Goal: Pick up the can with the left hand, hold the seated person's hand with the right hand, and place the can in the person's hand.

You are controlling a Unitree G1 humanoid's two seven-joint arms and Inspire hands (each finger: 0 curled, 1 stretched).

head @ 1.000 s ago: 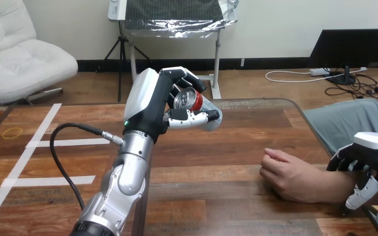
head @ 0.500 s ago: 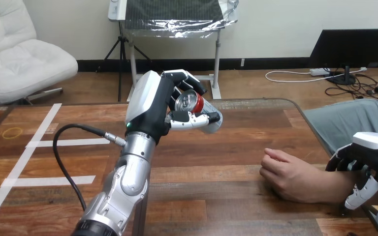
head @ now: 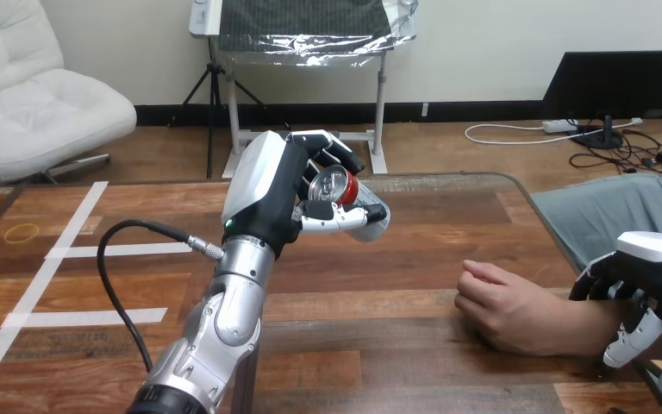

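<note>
Nearest me, at the right edge, the right hand (head: 655, 276) sat over the person's wrist (head: 579, 332), presumably to steady it for the handover. Whether it truly gripped I could not tell. Just beyond, the person's hand (head: 500, 306) rested on the surface (head: 379, 285), loosely curled with knuckles up, so not yet ready to receive anything. Farther off and well apart to the left, the left hand (head: 267, 185) was closed round the can (head: 345, 194). It held the can clear above the surface, tipped on its side with its top toward the robot, apparently ready for carrying across.
</note>
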